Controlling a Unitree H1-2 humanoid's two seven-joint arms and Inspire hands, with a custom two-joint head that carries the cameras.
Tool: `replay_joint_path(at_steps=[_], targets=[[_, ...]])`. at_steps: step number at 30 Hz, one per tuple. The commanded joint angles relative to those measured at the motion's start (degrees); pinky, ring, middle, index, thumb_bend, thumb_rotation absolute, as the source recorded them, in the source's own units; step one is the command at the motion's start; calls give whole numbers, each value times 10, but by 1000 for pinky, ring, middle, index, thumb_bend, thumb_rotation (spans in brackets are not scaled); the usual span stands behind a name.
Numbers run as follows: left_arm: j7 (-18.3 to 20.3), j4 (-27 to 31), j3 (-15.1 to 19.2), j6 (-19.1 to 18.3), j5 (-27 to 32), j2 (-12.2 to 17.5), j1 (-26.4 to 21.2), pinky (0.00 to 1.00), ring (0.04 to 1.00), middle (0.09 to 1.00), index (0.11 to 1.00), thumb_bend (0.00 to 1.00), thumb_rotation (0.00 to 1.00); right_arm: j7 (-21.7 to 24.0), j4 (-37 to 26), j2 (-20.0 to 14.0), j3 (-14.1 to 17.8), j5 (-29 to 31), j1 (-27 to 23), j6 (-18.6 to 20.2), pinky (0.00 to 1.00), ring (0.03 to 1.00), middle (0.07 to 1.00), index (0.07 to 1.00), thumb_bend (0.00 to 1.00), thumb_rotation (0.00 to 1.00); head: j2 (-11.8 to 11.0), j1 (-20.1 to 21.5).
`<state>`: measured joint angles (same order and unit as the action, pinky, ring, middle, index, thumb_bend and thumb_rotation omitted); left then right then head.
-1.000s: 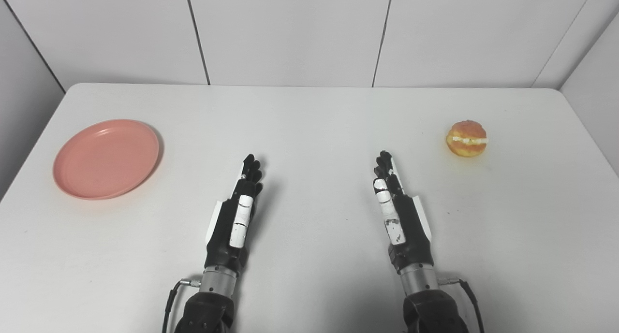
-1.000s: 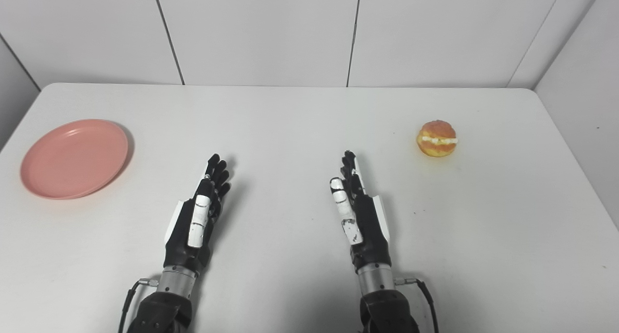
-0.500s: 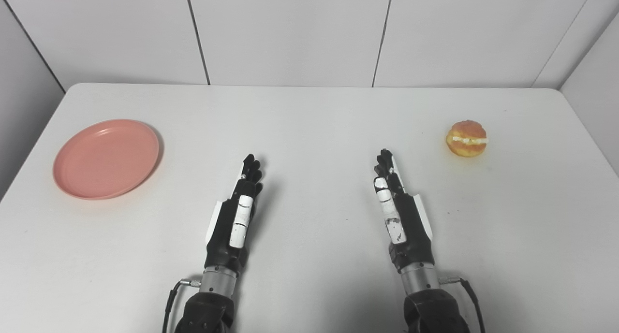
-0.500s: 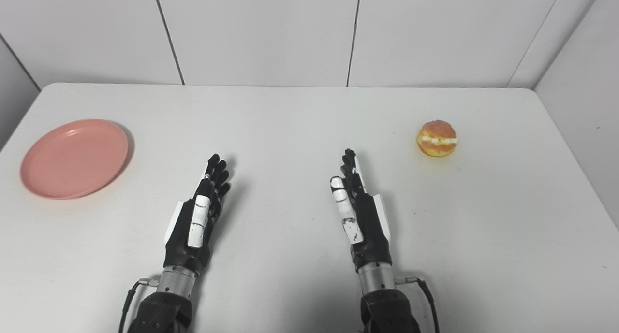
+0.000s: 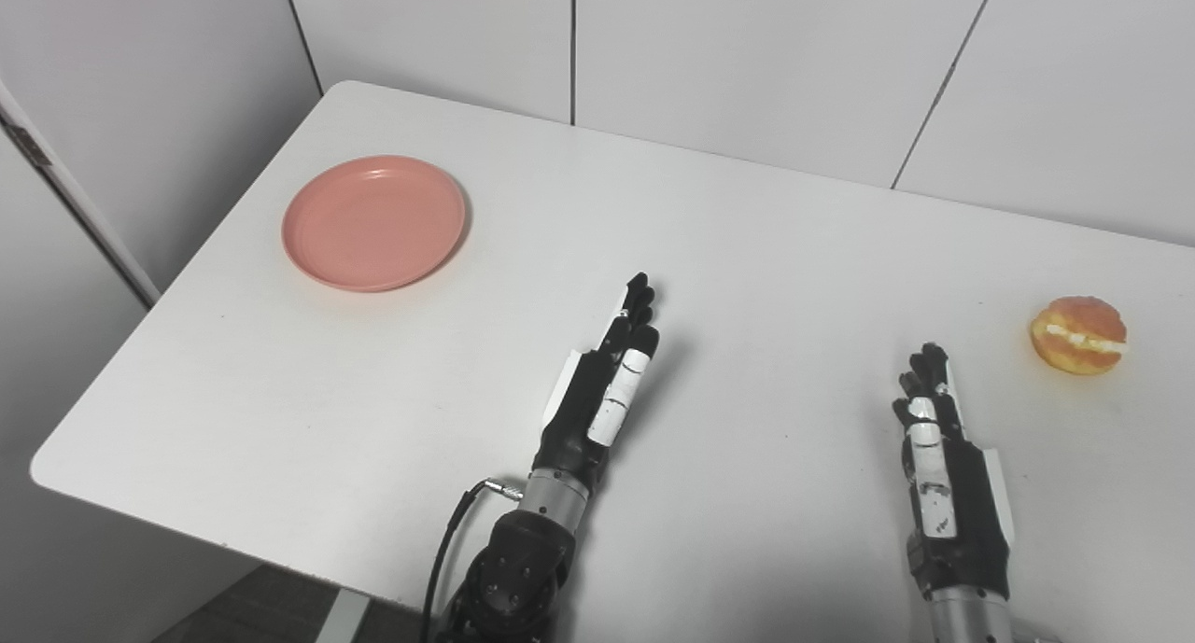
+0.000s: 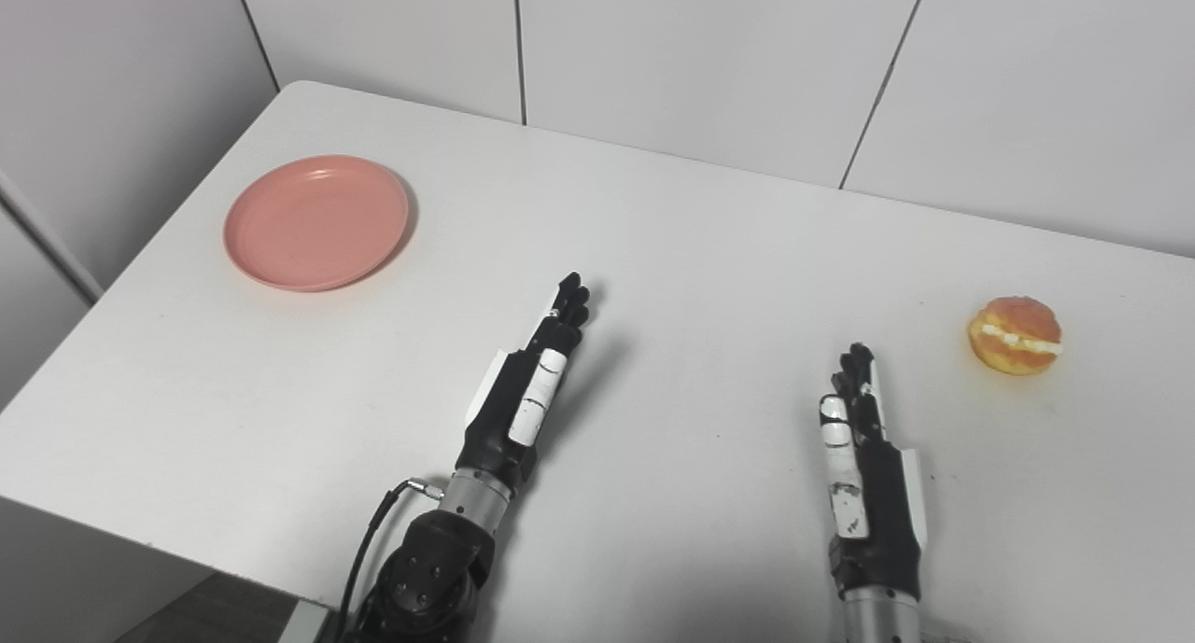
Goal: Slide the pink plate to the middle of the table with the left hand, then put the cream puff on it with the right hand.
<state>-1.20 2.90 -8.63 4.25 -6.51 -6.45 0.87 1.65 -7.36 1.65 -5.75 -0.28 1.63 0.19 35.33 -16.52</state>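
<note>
Both hands, left (image 5: 597, 396) and right (image 5: 943, 475), flat w/ fingers straight, together, empty. Plate (image 5: 373, 221) sits near the table (image 5: 233, 391) edge (left side); a clumsy push could tip it off.

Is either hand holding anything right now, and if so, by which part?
Nothing is held. The left hand and right hand are open over the table, clear of the pink plate and the cream puff.
</note>
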Motion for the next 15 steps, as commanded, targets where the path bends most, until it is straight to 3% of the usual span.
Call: replay_joint_path(at_steps=[1, 15], targets=[[-1, -8, -13, 12, -5, -15, -12, 1000, 1000, 1000, 1000, 634, 1000, 9, 0, 1, 1, 10, -11, -33, 1000, 1000, 1000, 1000, 644, 898, -3, -1], [-15, -39, 6, 35, 4, -16, -34, 1000, 1000, 1000, 1000, 665, 1000, 13, 38, -3, 6, 23, -17, -80, 1000, 1000, 1000, 1000, 638, 883, -24, -8]])
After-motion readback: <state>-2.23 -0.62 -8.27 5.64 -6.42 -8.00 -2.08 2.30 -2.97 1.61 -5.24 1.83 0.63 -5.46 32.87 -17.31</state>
